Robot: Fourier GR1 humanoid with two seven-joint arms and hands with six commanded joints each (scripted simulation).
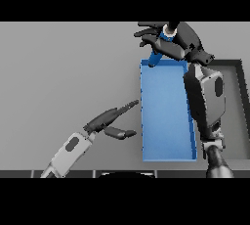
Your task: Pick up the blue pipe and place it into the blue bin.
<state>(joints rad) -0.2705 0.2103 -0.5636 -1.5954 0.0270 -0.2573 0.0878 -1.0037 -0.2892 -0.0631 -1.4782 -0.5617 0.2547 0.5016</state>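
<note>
Bench (68,72) carried one blue bin (166,116). Right robot hand (171,40) gripped one blue pipe (157,53) above its far edge. Left robot hand (110,121) hung slack-fingered, holding nothing.

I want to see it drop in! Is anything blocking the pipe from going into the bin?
Nothing visible is in the way. The right hand holds the pipe over the bin's far edge, its lower end dipping past the rim. The bin looks empty inside. The left hand is open, off to the bin's left side.

One blue pipe (157,53), one blue bin (166,116), one dark tray (240,111), two hands.
</note>
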